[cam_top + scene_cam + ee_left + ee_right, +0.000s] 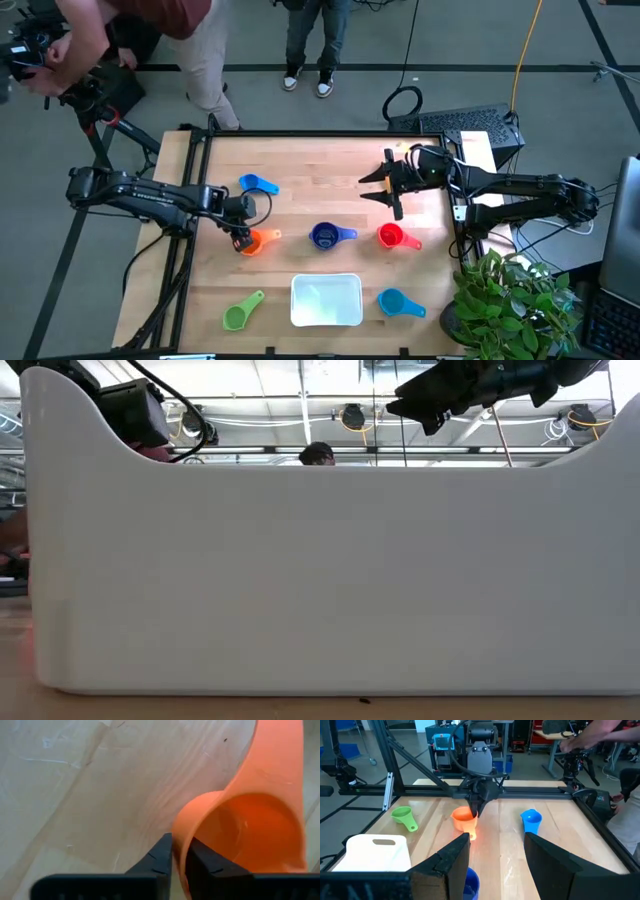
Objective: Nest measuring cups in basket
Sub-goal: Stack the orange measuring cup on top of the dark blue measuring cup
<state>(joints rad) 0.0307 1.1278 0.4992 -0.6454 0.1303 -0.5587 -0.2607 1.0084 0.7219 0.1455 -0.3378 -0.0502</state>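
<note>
The measuring cups were all out on the table (320,165) and none had reached the basket (326,301), which sat at the near edge and, from above, looked to hold nothing. I counted six cups overhead: the orange cup (254,240) at my left gripper (241,240), a light blue cup (258,184) beyond it, the dark blue cup (326,235) mid-table, the red cup (392,236) beside that, the green cup (241,312) just left of the basket and another blue cup (397,302) just right of it. I could not find a yellow one.

My left wrist camera showed the fingers (159,857) nearly closed with the orange cup's rim pinched between them; whether it had left the wood I could not tell. My right gripper (388,183) hung partly open and empty above the far right of the table.

I judged the job barely begun: one cup gripped, every cup left to carry over and stack.
</note>
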